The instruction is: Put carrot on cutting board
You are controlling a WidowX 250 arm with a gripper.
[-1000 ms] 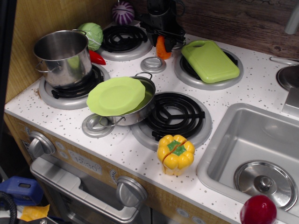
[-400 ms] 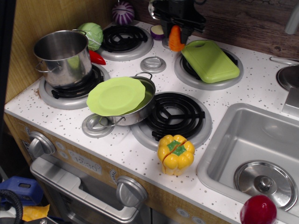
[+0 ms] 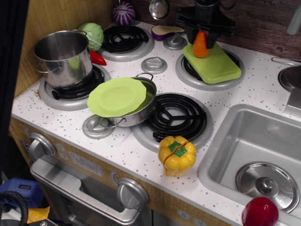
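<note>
The small orange carrot hangs point-up from my black gripper, which is shut on its top end. It is held over the far left end of the light-green cutting board, which lies on the back right burner. Whether the carrot's lower end touches the board I cannot tell. The gripper's upper part runs out of the frame at the top.
A steel pot, green cabbage and red chili toy sit at the left. A lime plate rests on a small pan. A yellow pepper stands near the front edge. The sink is at the right. An eggplant half lies at the back.
My gripper has carried the carrot to the right, from between the back burners to over the cutting board's far left end. The eggplant half behind it has come into view.
</note>
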